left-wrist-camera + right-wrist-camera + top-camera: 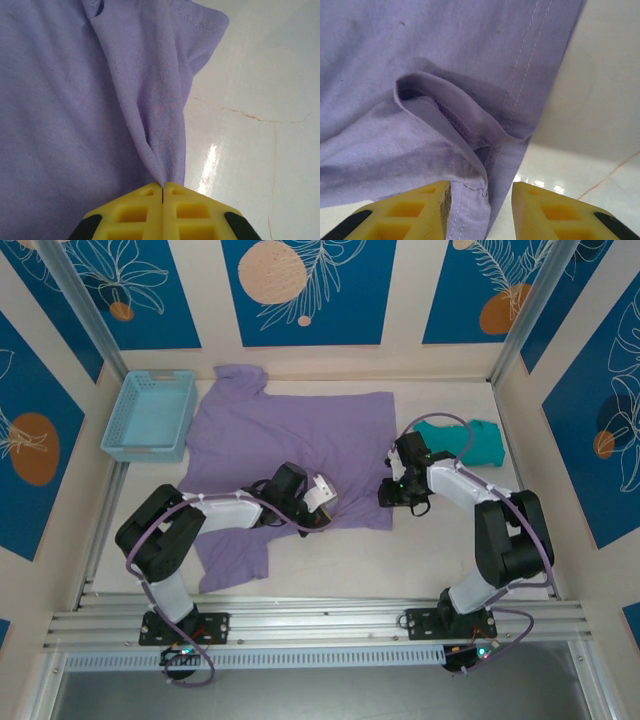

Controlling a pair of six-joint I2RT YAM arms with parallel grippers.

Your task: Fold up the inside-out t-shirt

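Observation:
The inside-out t-shirt [290,435] lies spread over the middle of the table, lavender, seams outward, one sleeve [235,560] toward the near edge. My left gripper [323,506] sits at its near hem, shut on a pinched ridge of the t-shirt [75,100]; the yellow fingertips [145,197] of the left gripper [163,186] meet on the cloth. My right gripper [393,497] is at the shirt's near right corner. In the right wrist view the right gripper [481,187] stands open, and the stitched hem corner of the t-shirt [445,50] lies between its fingers [432,200], against the left one.
A light blue basket [150,415] stands at the back left beside the shirt. A teal-green garment [470,440] lies folded at the back right, close behind my right arm. Bare white tabletop [440,550] runs along the near edge and to the right of the shirt.

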